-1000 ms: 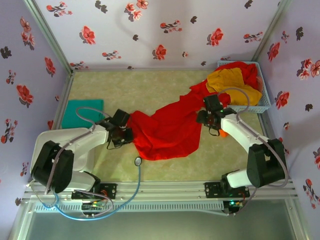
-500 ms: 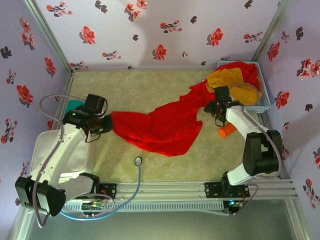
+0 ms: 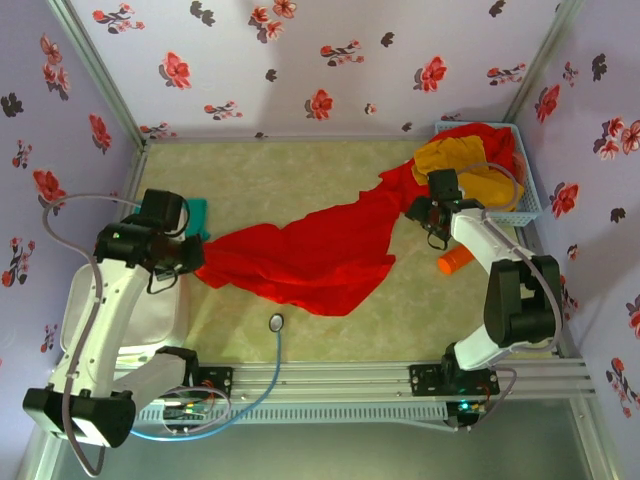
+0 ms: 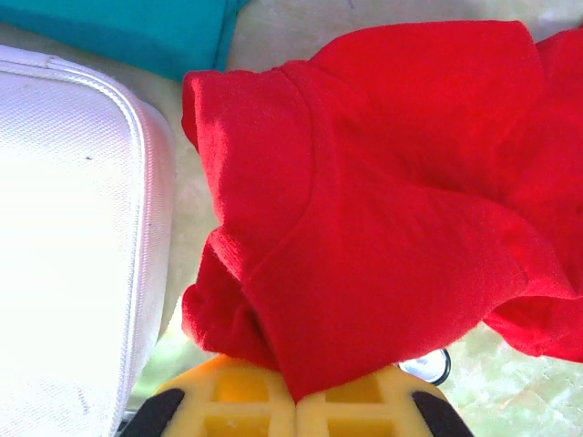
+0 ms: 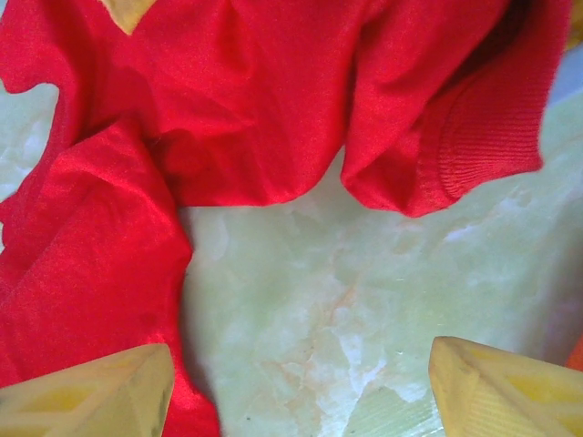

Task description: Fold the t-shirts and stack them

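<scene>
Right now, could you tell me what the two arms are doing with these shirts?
The left gripper is shut on one end of a red t-shirt, which lies stretched across the table toward the pale blue basket. The right gripper hangs open over the table beside its other end, gripping nothing. A mustard-yellow t-shirt sits in the basket, and a teal t-shirt lies by the left arm.

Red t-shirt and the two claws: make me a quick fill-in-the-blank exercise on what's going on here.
The left claw is ___ on the red t-shirt.
The right claw stands ___, gripping nothing.
The mustard-yellow t-shirt lies in the pale blue ___.
Missing words: shut; open; basket.
</scene>
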Action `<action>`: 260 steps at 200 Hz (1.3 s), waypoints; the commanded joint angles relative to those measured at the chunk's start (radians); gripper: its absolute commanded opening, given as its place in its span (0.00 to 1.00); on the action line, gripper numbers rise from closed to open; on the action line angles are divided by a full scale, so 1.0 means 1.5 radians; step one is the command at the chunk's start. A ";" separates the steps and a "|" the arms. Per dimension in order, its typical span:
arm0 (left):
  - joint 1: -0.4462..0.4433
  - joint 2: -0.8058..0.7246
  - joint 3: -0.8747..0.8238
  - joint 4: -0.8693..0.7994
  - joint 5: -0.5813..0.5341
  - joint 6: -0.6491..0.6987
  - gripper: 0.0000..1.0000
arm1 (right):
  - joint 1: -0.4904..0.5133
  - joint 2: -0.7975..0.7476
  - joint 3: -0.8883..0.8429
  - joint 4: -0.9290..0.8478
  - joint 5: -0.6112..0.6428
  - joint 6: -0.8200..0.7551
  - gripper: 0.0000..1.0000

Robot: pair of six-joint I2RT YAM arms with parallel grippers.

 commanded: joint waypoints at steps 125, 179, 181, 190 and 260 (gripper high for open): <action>0.029 -0.050 -0.033 -0.004 0.057 0.010 0.00 | 0.097 0.250 0.109 0.120 -0.195 0.024 0.43; 0.029 -0.035 -0.011 0.013 0.068 0.027 0.00 | 0.092 0.154 0.107 0.109 -0.122 -0.002 0.00; 0.029 -0.033 -0.010 0.014 0.068 0.028 0.00 | 0.091 0.147 0.105 0.105 -0.116 -0.004 0.00; 0.029 -0.025 0.000 0.025 0.071 0.033 0.00 | 0.087 0.113 0.094 0.093 -0.092 -0.010 0.00; 0.029 0.145 0.134 0.074 0.077 0.097 0.00 | -0.019 -0.085 -0.037 0.105 -0.039 0.015 0.00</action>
